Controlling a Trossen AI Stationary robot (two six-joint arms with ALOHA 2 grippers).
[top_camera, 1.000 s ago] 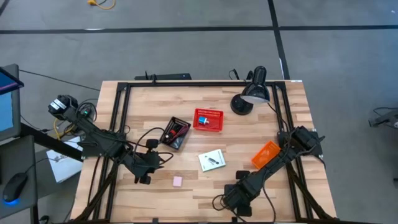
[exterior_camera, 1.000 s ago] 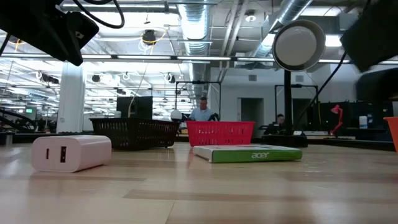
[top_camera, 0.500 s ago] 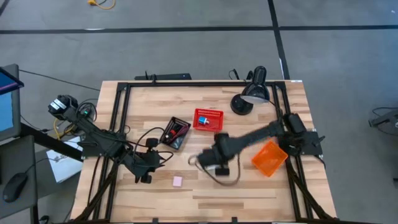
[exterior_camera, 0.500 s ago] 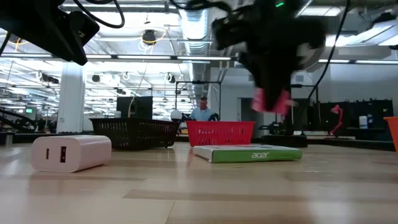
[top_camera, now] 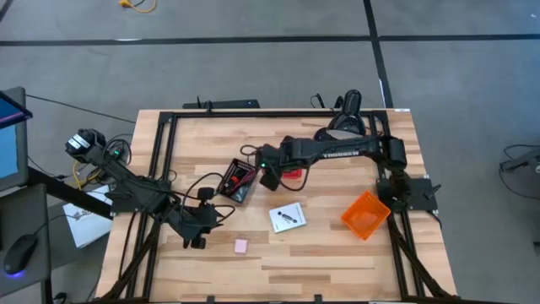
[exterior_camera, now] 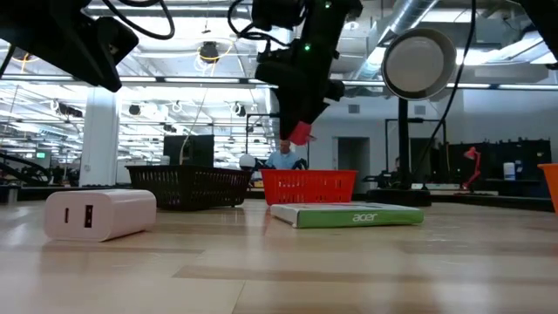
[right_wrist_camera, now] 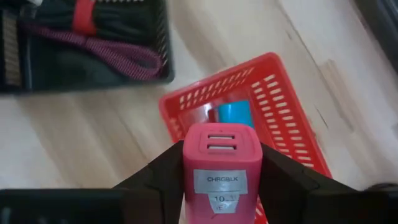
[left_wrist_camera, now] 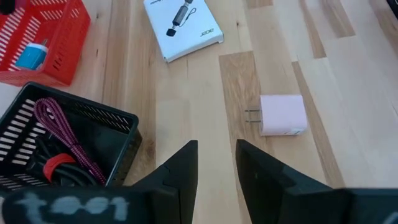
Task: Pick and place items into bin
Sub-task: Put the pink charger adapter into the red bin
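Note:
My right gripper (top_camera: 272,173) hovers over the red basket (top_camera: 289,157), shut on a red-pink charger block (right_wrist_camera: 222,168). The low view shows the block (exterior_camera: 300,133) well above the basket (exterior_camera: 308,186). A blue cube (right_wrist_camera: 235,114) lies inside the red basket. The maroon cord (left_wrist_camera: 62,140) and a black cable with a red strap lie in the black basket (top_camera: 239,180). The white card with its black piece (top_camera: 288,217) lies flat on the table. The pink block (top_camera: 241,246) rests on its side near the table's near edge. My left gripper (left_wrist_camera: 216,168) waits open near the table's left edge. My right gripper pinches the red-pink charger block by its two opposite side walls (right_wrist_camera: 186,171) between the two fingers (right_wrist_camera: 163,177). Its end with the two sockets (right_wrist_camera: 222,142) faces away from the wrist. The fingers point down from above. The block is lifted clear, above the red basket.
An orange bin (top_camera: 364,214) sits near the table's right edge. A black desk lamp (top_camera: 342,131) stands at the far right. A black frame runs around the table top. Bare wood lies along the near edge around the pink block.
My right arm has swung from the table's near right edge across the white card and on toward the far left, and now stands over the red basket. It carries the red-pink block, which has risen higher above the table.

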